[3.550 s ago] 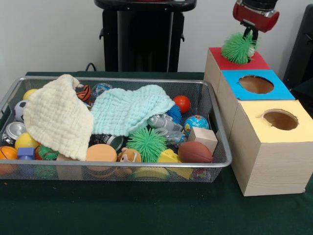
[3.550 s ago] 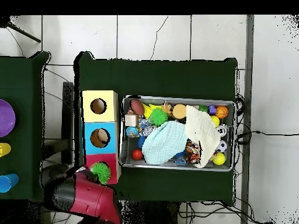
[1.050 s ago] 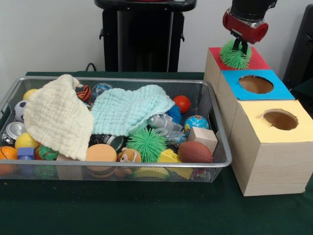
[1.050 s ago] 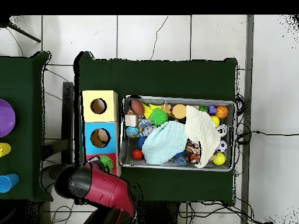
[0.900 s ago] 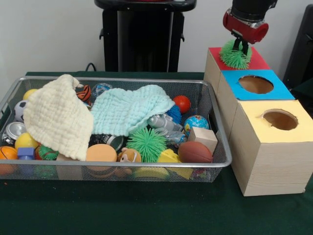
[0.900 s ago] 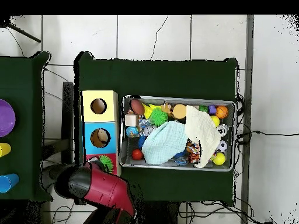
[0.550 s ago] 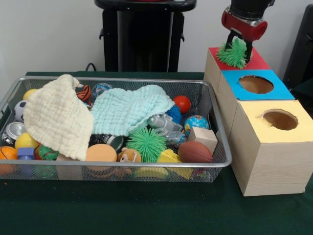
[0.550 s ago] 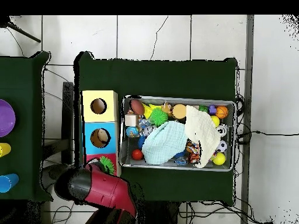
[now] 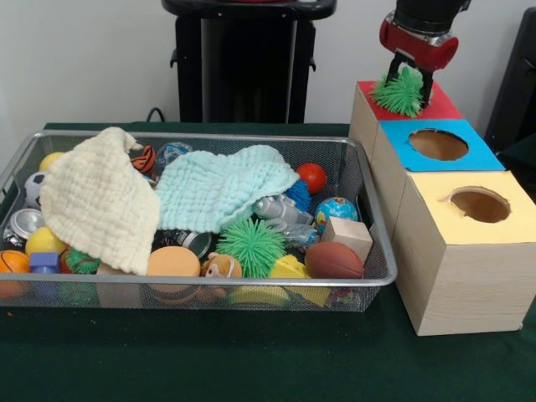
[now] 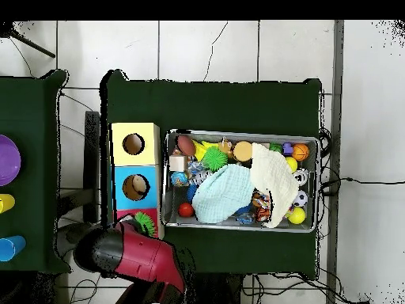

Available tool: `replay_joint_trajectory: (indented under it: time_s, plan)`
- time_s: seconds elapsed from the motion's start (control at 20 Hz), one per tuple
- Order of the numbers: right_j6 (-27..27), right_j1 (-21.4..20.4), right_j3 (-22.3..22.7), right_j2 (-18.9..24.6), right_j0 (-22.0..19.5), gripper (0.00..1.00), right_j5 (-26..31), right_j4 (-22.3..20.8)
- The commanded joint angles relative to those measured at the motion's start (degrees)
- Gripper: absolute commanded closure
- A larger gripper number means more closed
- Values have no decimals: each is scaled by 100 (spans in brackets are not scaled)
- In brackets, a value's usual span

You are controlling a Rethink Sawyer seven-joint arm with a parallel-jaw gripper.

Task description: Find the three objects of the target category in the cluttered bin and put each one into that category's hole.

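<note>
My gripper [image 9: 409,77] hangs over the red-topped box [image 9: 442,105] at the far right. Its fingers are spread apart on either side of a green spiky ball [image 9: 401,92], which rests at the box's hole. In the overhead view the red arm [image 10: 130,253] covers the gripper, and the ball [image 10: 144,222] peeks out beside it. The wire mesh bin [image 9: 209,283] holds a crinkled cream-yellow cloth [image 9: 96,201] at its left and a mint cloth [image 9: 222,188] in the middle. Another green spiky ball [image 9: 251,245] lies near the bin's front. No speckled fabric piece shows.
A blue-topped box [image 9: 469,157] and a yellow-topped box [image 9: 511,226], each with a round hole, stand in a row with the red one. The bin also holds several balls, a wooden block [image 9: 347,234], a brown football [image 9: 333,260] and a can [image 9: 23,223].
The gripper's fingers have spread apart and moved slightly down around the green spiky ball, which stays on the red box. Earlier it carried the ball down onto that box.
</note>
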Motion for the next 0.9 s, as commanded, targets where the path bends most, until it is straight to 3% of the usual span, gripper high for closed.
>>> replay_joint_trajectory:
  time_s: [0.05,0.4,0.9]
  plan:
    - [732,244,265,219,-158,0,-506,-204]
    - [1048,-190,165,-151,290,0,269,-160]
    - [984,-150,204,-198,401,0,169,-96]
